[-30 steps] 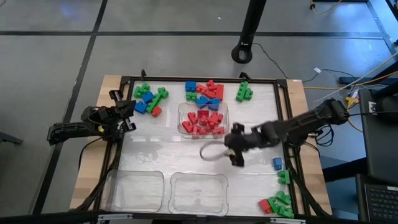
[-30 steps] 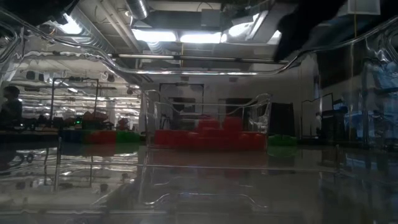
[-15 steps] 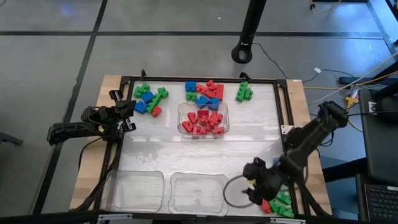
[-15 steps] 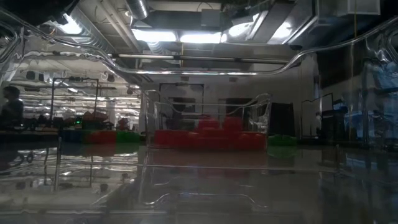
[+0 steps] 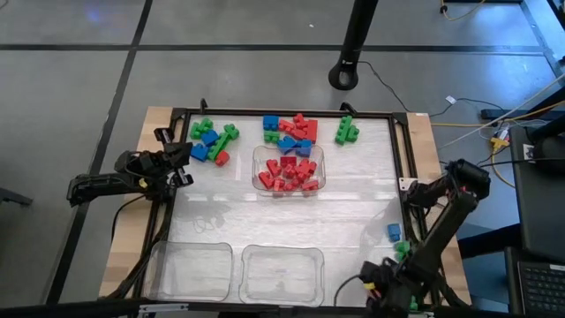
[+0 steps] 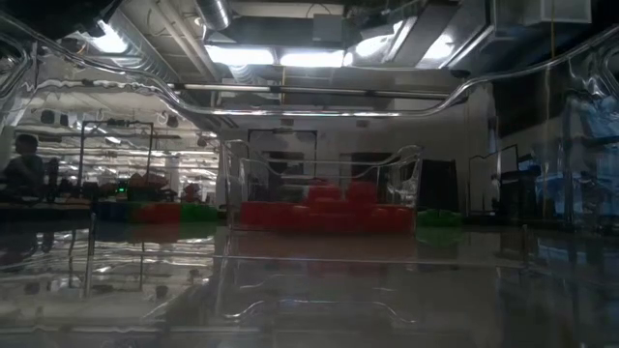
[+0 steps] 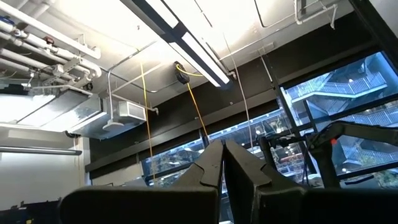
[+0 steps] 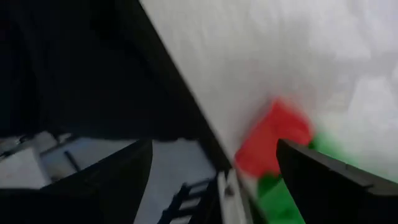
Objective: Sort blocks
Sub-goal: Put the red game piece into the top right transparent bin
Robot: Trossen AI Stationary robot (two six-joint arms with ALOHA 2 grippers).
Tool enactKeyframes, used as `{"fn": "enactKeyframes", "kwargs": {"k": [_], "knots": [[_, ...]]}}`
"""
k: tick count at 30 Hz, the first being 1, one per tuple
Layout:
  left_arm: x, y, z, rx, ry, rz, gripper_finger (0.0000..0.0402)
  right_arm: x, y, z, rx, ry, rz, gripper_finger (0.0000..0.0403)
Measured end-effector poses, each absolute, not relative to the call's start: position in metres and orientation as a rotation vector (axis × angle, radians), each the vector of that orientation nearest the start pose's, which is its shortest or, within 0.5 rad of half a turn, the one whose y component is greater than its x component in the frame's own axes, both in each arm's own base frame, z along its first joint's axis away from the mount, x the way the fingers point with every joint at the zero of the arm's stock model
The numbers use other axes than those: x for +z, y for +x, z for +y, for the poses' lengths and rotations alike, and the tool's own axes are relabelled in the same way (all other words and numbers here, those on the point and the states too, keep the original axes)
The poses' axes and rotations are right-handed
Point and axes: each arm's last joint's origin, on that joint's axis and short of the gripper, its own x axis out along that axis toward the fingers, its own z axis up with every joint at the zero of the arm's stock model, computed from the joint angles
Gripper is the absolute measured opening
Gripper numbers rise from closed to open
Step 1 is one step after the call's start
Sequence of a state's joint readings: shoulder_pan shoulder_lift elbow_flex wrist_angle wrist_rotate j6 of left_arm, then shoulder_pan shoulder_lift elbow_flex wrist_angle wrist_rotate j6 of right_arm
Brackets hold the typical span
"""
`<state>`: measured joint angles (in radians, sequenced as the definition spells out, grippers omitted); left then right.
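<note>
From the high view, the blocks are seen scattered in groups on the white bench [image 5: 353, 190]. A mixed red and blue pile [image 5: 290, 130] lies at the far edge, and a green and blue cluster [image 5: 212, 141] lies to its left. A green pair [image 5: 346, 131] sits to the pile's right, and a single blue block [image 5: 393, 231] lies near the right edge. Red blocks alone are gathered in the middle clear tray [image 5: 289, 170], which suggests sorting by colour. Two near trays [image 5: 192, 269] hold nothing. The right claw [image 5: 381, 287] is lowered at the near right corner, its fingers spread wide and grasping nothing, probably to reach the blocks there. The left claw [image 5: 181, 159] is parked at the bench's left edge.

In the low view, the red-filled tray [image 6: 324, 208] is seen level, with chunky bricks stacked inside.

In the left wrist view, the left claw's fingers [image 7: 211, 171] are clenched together and point up at the ceiling.

In the right wrist view, a red block [image 8: 273, 140] and a green block [image 8: 283, 202] lie between the spread fingers [image 8: 329, 180].
</note>
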<state>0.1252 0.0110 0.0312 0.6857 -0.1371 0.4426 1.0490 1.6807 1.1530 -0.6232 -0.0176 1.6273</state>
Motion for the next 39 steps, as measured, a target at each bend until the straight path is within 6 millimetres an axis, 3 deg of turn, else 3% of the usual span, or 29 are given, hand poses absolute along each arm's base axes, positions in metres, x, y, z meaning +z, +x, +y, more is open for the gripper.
{"fn": "enactKeyframes", "kwargs": {"k": [9, 20, 34, 39], "knots": [[0.234, 0.072, 0.013, 0.404, 0.418, -0.641, 0.0006, 0.191, 0.161, 0.3, -0.13, 0.796, 1.471, 0.0342], [0.234, 0.072, 0.013, 0.404, 0.416, -0.645, 0.0006, 0.184, 0.163, 0.294, -0.155, 0.691, 1.449, 0.0342], [0.234, 0.072, 0.013, 0.401, 0.408, -0.646, 0.0006, 0.179, 0.191, 0.248, -0.251, 0.355, 1.455, 0.0342], [0.234, 0.072, 0.013, 0.401, 0.408, -0.645, 0.0006, 0.187, 0.203, 0.235, -0.268, 0.336, 1.473, 0.0342]]}}
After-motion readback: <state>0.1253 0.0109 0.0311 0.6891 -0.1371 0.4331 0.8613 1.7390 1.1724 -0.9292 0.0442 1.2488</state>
